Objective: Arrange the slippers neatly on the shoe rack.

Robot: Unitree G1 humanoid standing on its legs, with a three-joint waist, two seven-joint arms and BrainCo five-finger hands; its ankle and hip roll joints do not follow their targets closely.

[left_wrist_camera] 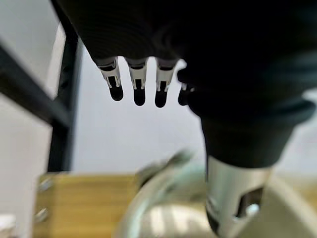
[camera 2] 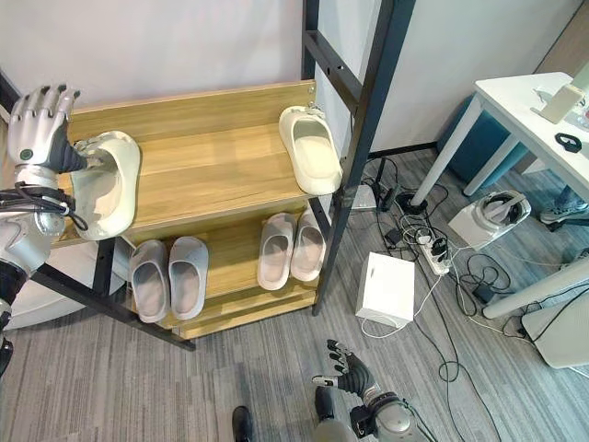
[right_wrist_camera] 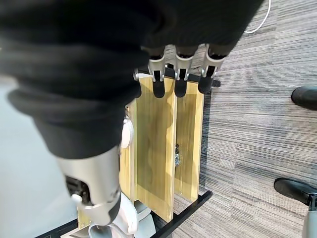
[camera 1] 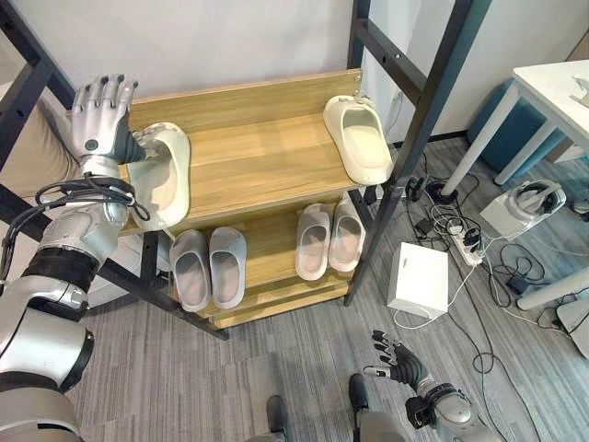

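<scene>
Left hand (camera 1: 99, 115) stands with fingers spread at the rack's (camera 1: 248, 157) top-left end, a cream slipper (camera 1: 164, 175) just beside its palm; another slipper (camera 1: 359, 138) lies well apart. Right hand (camera 2: 350, 370), fingers relaxed, hangs low above the floor (camera 2: 230, 368). Its wrist view shows straight fingers (right_wrist_camera: 181, 79).

Grey striped carpet (camera 1: 276, 359) covers the floor below a pale wall (camera 1: 202, 37). A black metal frame (camera 1: 419, 120) rises near a white table (camera 1: 543, 92). A white box (camera 1: 417, 280), power strip (camera 1: 465, 244) and cables (camera 1: 479, 322) lie on the carpet.
</scene>
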